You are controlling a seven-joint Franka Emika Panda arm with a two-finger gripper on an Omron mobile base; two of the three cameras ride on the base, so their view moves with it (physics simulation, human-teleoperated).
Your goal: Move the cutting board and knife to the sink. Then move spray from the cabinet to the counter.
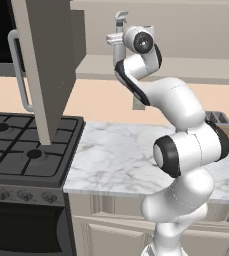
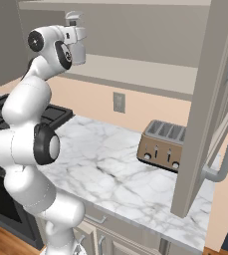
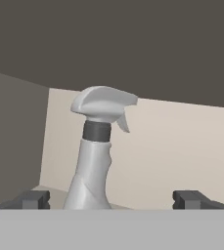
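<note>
The wall cabinet (image 2: 135,30) stands open, both flat doors swung out: one door (image 1: 48,65) with its grey bar handle (image 1: 20,70) hangs to the pincer's left, its lower edge over the gas stove (image 1: 21,150); the other door (image 2: 210,109) hangs well to the pincer's right, its lower corner low over the counter. The cabinet's beige shelf (image 2: 135,72) runs level with the pincer, its front lip just behind the wrist, with bare shelf stretching away to the right.

Below the pincer, the white marble counter (image 2: 105,164) lies bare across most of its width, from the stove edge on the left to a bronze four-slot toaster (image 2: 163,144) down and to the right against the wall. A wall socket (image 2: 118,102) sits on the peach backsplash beneath the shelf.

The white arm reaches up from the base with its wrist at the shelf's front edge. The pincer (image 3: 116,199) is spread wide, its two dark fingertips (image 3: 33,199) far apart and closed on nothing.

The spray (image 3: 96,156) stands upright on the shelf, directly ahead of the pincer and between the lines of the two fingertips, nearer the left one; no contact is visible. Its trigger nozzle points to the right in the hand view. The cabinet's side wall lies beyond it to the left, the back wall behind it, and there is open shelf to its right. From the base views its nozzle (image 1: 120,17) shows just above the wrist.
</note>
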